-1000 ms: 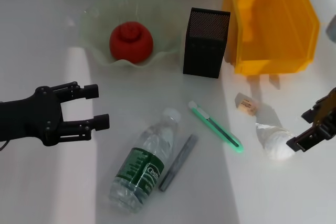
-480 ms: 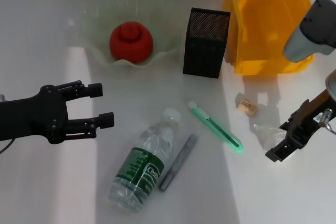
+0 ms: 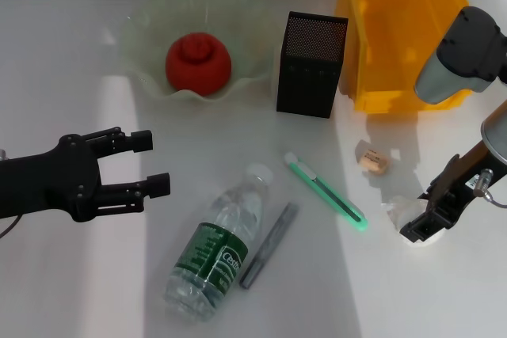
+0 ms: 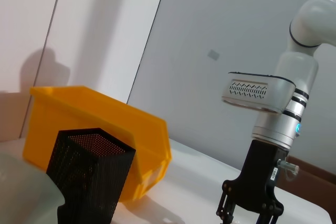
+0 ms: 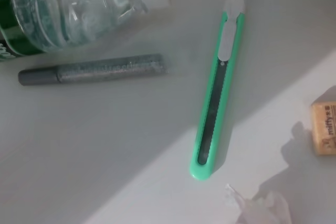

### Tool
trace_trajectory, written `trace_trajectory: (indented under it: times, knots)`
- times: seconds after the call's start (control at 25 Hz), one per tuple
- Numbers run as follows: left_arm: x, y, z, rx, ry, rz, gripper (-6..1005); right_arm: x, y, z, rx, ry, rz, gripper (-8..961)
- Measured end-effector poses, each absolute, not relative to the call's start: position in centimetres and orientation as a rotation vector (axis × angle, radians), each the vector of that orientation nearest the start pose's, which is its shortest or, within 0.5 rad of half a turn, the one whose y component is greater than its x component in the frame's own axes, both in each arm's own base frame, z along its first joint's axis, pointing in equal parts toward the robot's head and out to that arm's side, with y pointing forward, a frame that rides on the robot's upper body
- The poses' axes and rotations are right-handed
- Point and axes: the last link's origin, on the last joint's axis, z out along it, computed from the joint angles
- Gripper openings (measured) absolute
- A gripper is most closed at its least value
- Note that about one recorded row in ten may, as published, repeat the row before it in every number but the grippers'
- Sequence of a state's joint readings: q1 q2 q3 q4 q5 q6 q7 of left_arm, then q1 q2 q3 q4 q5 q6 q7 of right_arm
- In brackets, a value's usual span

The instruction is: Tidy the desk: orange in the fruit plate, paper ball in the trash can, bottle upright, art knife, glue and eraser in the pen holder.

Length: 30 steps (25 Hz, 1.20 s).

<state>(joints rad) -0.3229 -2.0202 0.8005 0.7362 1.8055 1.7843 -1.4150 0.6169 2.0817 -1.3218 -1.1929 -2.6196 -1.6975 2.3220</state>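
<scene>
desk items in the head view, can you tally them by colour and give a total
Green: 2, glass fruit plate, art knife
Red: 1, orange
Black: 1, mesh pen holder
Yellow: 1, plastic bin
Clear: 1, lying bottle
Grey: 1, glue stick
Tan: 1, eraser
White: 1, paper ball
Total: 9

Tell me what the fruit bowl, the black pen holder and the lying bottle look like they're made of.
The fruit bowl looks like frosted pale-green glass or plastic: translucent with a wavy rim. The pen holder looks like matte black metal mesh, showing fine perforations. The bottle looks like clear thin plastic: see-through, with a white cap and a green label.
</scene>
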Motion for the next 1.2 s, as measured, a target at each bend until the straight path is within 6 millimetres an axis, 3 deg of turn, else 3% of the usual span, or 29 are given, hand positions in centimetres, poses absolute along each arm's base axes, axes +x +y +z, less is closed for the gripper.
trace_trajectory:
  times: [0.16,0.32,0.36,0.4,0.44,0.6,0.8,1.0,1.2]
  knots:
    - [-28.7,26.8,3.3,-2.751,-0.694,-0.896,834,20.6,33.1,0.1,-2.783,0.890,-0.698,564]
    - [-28.5,26.9,3.2,-2.758,-0.689,-0.898,833,18.4,33.1,2.3,-2.750,0.844,-0.650,554]
    - [-28.5,27.0,3.1,-2.760,-0.688,-0.898,833,17.8,33.2,3.3,-2.731,0.825,-0.621,551]
    - [-28.4,27.0,3.1,-2.762,-0.687,-0.899,832,16.5,33.5,5.6,-2.661,0.797,-0.530,549]
    - [-28.4,27.0,3.1,-2.762,-0.687,-0.899,832,16.5,33.5,5.6,-2.661,0.797,-0.530,546]
    - [-28.5,26.8,3.1,-2.761,-0.689,-0.906,831,15.3,35.2,10.3,-2.415,0.756,-0.250,541]
    - [-28.4,26.9,3.1,-2.762,-0.686,-0.907,831,16.4,37.6,11.1,-2.234,0.762,-0.049,542]
    - [-28.3,26.9,3.1,-2.762,-0.689,-0.911,830,18.6,40.3,9.4,-2.151,0.814,0.084,542]
    - [-28.4,26.9,3.1,-2.761,-0.695,-0.912,829,19.0,41.0,8.5,-2.158,0.834,0.095,585]
